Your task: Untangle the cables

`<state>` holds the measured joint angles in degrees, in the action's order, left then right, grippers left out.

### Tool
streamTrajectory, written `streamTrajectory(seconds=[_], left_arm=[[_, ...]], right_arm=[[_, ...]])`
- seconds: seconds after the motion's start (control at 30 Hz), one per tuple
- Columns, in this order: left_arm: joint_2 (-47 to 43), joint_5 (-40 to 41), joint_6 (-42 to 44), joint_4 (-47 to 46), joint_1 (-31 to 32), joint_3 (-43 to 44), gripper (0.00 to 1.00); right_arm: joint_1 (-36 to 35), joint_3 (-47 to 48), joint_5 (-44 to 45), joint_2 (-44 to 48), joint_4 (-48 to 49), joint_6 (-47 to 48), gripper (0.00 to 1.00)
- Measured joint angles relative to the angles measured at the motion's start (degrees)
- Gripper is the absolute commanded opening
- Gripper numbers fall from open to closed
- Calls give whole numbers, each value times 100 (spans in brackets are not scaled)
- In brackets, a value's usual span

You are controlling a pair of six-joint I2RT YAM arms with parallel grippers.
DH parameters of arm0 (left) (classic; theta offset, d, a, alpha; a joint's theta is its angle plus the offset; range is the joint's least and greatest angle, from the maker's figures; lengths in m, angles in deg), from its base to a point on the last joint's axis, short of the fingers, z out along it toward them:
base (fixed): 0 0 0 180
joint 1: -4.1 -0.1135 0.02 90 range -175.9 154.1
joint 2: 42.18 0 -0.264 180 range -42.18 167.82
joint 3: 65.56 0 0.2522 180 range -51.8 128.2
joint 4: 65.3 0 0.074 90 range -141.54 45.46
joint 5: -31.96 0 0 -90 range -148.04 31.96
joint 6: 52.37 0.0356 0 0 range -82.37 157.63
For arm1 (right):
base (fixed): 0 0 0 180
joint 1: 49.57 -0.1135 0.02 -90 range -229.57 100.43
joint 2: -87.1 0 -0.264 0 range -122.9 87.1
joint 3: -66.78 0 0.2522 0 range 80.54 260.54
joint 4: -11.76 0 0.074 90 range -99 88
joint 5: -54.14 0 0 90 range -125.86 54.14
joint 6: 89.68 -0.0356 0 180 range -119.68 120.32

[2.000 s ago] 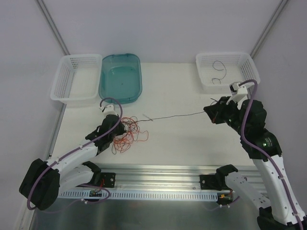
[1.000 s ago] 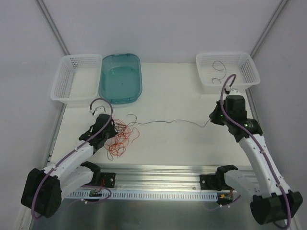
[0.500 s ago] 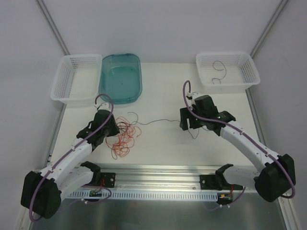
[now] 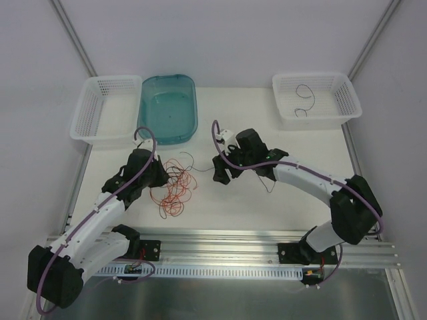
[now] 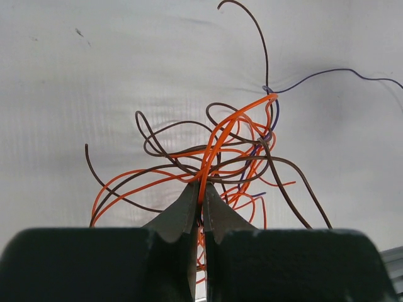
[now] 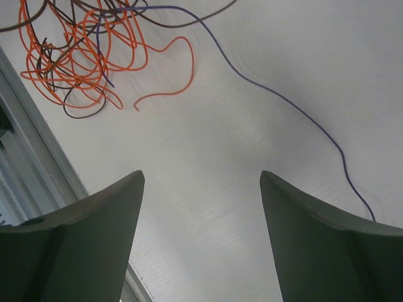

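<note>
The cables (image 4: 175, 188) lie as a loose tangle of orange-red, dark brown and purple strands on the white table, left of centre. My left gripper (image 4: 160, 177) sits at the tangle's left side. In the left wrist view it (image 5: 201, 190) is shut on an orange cable (image 5: 217, 135) that rises from its tips into the tangle. My right gripper (image 4: 221, 175) hovers just right of the tangle, open and empty (image 6: 201, 173). A thin purple cable (image 6: 283, 100) trails from the tangle (image 6: 82, 50) across the table, beyond the fingertips.
A white mesh basket (image 4: 100, 137) stands at the back left beside a teal tray (image 4: 167, 127). Another white basket (image 4: 287, 119) at the back right holds a black cable (image 4: 304, 94). An aluminium rail (image 4: 227, 240) runs along the near edge.
My right gripper has opened, let go of the purple cable and swung left from the right basket to the tangle. The stretched strand now lies slack. The left gripper stays shut.
</note>
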<state>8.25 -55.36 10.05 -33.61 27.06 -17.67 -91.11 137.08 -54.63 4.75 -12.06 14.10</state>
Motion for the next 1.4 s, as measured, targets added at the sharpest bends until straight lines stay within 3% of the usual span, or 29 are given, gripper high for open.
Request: streamTrajectory(seconds=[0.27,0.67,0.73,0.8,0.83,0.9,1.0,1.07,1.23,1.4], left_arm=[[-245,-291,17,249,0,79,0],[-627,-601,17,498,0,208,0],[-686,-645,17,544,0,208,0],[-739,-675,17,544,0,214,0],[-756,-673,17,546,0,216,0],[-778,-673,17,549,0,216,0],[-782,-671,17,551,0,216,0],[-782,-667,17,551,0,216,0],[-798,-503,22,562,0,216,0],[-892,-205,20,643,0,214,0]], right_arm=[[-315,527,-389,-1491,1021,83,77],[-313,1250,-841,-2782,1825,13,74],[-313,1344,-881,-2938,1886,-7,69],[-313,1397,-925,-3069,1943,-24,56],[-313,1397,-964,-3097,1963,-61,44],[-313,1397,-1069,-3134,1996,-116,35],[-313,1397,-1237,-3147,2072,-177,10],[-304,1388,-1305,-3147,2138,-219,1],[-157,944,-1360,-2870,2273,-339,1],[308,210,-1211,-1665,1954,-393,1]])
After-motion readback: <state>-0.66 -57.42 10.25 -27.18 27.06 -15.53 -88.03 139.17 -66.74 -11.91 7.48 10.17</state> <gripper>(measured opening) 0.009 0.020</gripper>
